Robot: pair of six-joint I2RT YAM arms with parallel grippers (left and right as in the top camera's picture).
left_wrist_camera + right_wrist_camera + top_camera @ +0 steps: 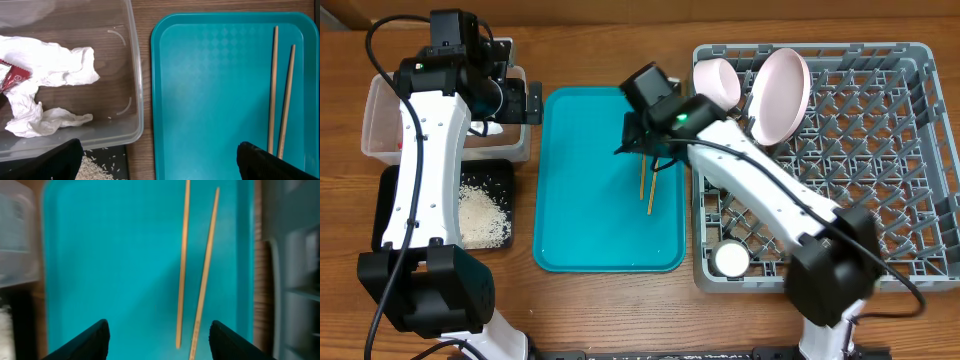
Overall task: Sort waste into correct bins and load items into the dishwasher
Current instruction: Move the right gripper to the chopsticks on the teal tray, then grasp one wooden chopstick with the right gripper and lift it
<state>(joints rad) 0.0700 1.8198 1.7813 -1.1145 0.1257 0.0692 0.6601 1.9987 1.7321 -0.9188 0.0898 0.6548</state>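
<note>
Okay, we see the right claw (159, 325) spread wide and empty, hovering over two chopsticks (183, 255) lying side by side on the teal tray (110, 255). Likewise the left claw (159, 145) gapes, holding nothing, beside the clear tub (136, 75) containing tissue (55, 62) and wrapper (15, 77).

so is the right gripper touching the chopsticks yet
Apart. The right wrist view shows the right gripper open and straddling the chopsticks, with bare teal tray visible in both gaps.
</note>
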